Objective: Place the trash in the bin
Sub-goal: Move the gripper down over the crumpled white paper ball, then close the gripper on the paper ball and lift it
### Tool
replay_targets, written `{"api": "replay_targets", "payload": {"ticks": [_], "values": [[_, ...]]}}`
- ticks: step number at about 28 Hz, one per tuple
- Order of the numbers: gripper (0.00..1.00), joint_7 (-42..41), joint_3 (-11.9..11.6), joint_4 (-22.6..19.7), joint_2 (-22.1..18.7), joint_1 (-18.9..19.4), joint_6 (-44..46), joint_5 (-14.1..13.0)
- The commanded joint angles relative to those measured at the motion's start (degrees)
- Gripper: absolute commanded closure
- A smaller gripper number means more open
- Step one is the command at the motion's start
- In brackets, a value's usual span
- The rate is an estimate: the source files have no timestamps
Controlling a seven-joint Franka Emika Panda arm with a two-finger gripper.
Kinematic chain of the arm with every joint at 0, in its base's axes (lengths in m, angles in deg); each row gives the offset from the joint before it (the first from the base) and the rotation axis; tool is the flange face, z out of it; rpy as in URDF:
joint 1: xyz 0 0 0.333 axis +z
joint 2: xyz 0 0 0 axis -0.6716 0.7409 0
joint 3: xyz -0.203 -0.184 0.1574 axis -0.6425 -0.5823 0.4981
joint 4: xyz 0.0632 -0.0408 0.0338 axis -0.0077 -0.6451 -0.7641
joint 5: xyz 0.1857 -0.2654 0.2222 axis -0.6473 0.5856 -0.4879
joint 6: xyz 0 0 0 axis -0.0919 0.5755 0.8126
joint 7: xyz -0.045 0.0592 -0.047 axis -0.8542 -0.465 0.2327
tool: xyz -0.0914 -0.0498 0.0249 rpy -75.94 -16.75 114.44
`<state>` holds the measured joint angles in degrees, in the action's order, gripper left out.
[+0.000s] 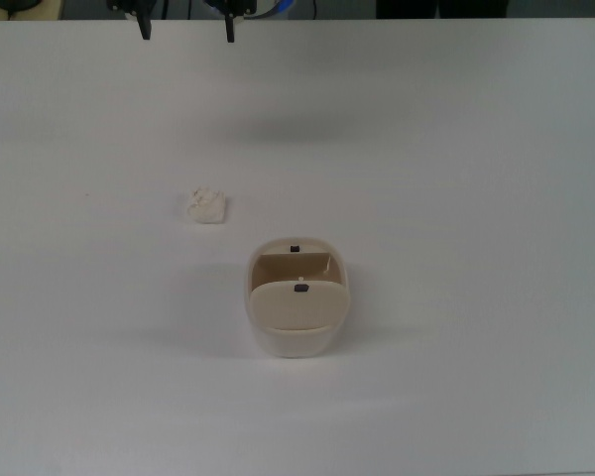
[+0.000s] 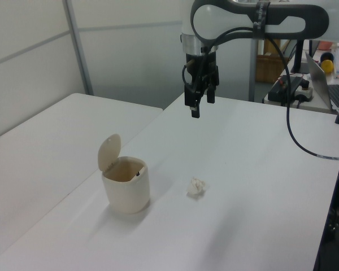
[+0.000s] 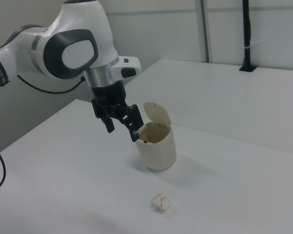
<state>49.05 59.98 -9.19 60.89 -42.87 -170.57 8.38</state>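
Observation:
The trash point(image 1: 206, 206) is a small crumpled off-white wad lying on the white table point(image 1: 456, 198), up and to the left of the bin in the top view. The beige bin point(image 1: 297, 315) stands upright with its flap lid point(image 2: 109, 151) swung up and its mouth uncovered. My gripper point(image 2: 202, 104) hangs open and empty well above the table, apart from both things. Only its two dark fingertips point(image 1: 144, 28) show at the upper edge of the top view. In the right view the gripper point(image 3: 122, 131) appears beside the bin point(image 3: 157, 148), with the trash point(image 3: 160, 201) nearer the camera.
A second white table point(image 2: 39, 141) adjoins on the left view's left. A laptop point(image 2: 327, 84), cables and a power unit point(image 2: 296, 87) sit past the far right end. A black post point(image 3: 246, 34) stands on the far table in the right view.

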Motion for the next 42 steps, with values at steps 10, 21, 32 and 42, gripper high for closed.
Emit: {"api": "replay_targets", "payload": {"ticks": [10,21,32,42], "values": [[0.0,-9.21,-2.41,-2.42,4.5,-1.78,-0.51,-4.74],[0.0,-9.29,-2.06,-14.99,6.0,-1.34,-15.27,-0.7],[0.0,-9.56,-1.8,-16.31,14.96,-0.73,-24.5,-0.08],[0.24,-9.65,-1.71,-16.14,19.18,-0.02,-29.52,2.21]]}}
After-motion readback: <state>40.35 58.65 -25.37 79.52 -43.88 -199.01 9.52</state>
